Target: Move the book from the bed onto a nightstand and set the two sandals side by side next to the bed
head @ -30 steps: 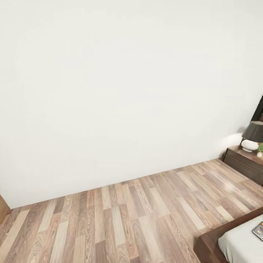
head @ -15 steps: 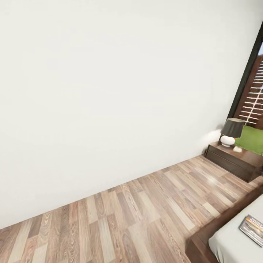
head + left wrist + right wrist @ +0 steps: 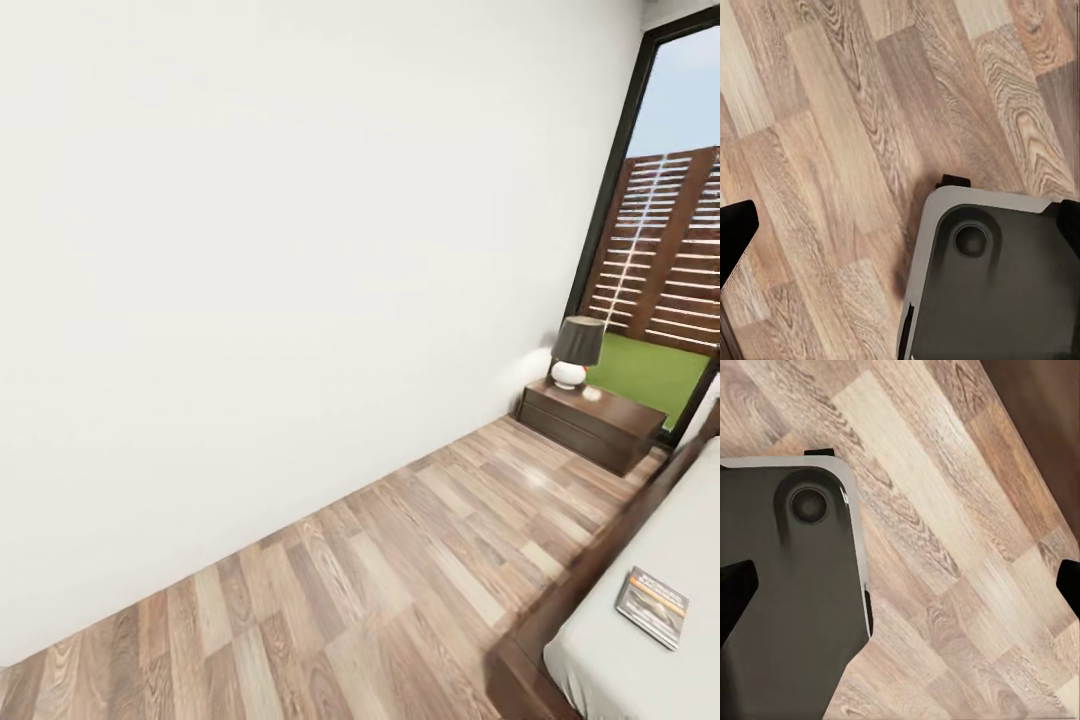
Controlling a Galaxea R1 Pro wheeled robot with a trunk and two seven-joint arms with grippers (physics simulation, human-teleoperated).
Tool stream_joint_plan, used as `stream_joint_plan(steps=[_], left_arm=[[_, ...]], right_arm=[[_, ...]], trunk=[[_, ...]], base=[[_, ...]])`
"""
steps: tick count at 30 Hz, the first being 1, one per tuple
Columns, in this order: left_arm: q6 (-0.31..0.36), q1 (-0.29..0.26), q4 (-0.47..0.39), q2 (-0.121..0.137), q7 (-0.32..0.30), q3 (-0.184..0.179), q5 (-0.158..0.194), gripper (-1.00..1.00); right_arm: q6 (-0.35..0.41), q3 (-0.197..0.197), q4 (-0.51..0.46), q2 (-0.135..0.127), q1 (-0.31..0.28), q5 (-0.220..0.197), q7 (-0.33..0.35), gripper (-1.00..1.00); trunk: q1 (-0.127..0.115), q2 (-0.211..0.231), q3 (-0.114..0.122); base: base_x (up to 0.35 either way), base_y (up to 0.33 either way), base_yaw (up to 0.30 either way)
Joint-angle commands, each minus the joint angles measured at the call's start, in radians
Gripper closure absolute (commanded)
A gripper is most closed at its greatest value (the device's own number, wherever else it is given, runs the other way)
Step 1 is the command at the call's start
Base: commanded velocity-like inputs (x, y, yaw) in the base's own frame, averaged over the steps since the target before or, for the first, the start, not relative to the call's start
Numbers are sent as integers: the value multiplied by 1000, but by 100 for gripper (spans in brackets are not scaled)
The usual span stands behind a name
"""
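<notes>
A plain white wall (image 3: 280, 250) is seen at left above the mixed-tone wood plank floor (image 3: 400, 590). Further right, the low dark brown nightstand (image 3: 590, 425) carries a dark-shaded lamp (image 3: 577, 352). The thin dark grey paperback book (image 3: 652, 606) lies on the light grey bed (image 3: 650, 640). Both wrist views are pointed down at floor; the left tool (image 3: 900, 225) and right tool (image 3: 900, 581) are spread wide, nothing held.

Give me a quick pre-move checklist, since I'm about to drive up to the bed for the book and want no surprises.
1. Book lies flat on the bed mattress near its edge: ok.
2. Floor between robot and bed frame free of objects: ok.
3. Nightstand top has room beside the lamp: ok.
4. Sandals located: cannot tell.
5. Left hand and right hand open, holding nothing: ok, fingertips sit at opposite picture edges.
</notes>
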Motion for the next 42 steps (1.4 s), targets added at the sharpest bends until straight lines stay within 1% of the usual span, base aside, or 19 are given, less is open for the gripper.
stream_joint_plan(steps=[1, 26, 42], left_arm=[[-3, 0, 0, 0, 2, -9, 7, -100], [-3, 0, 0, 0, 2, -9, 7, -100], [-3, 0, 0, 0, 2, -9, 7, -100]], right_arm=[[-5, -2, 1, 0, -1, -3, 0, -100], [-5, -2, 1, 0, -1, -3, 0, -100], [-5, 1, 1, 0, -1, -3, 0, -100]], trunk=[[1, -2, -2], [1, -2, -2], [1, -2, -2]], base=[[97, 14, -292], [74, 60, -293], [127, 106, -293]])
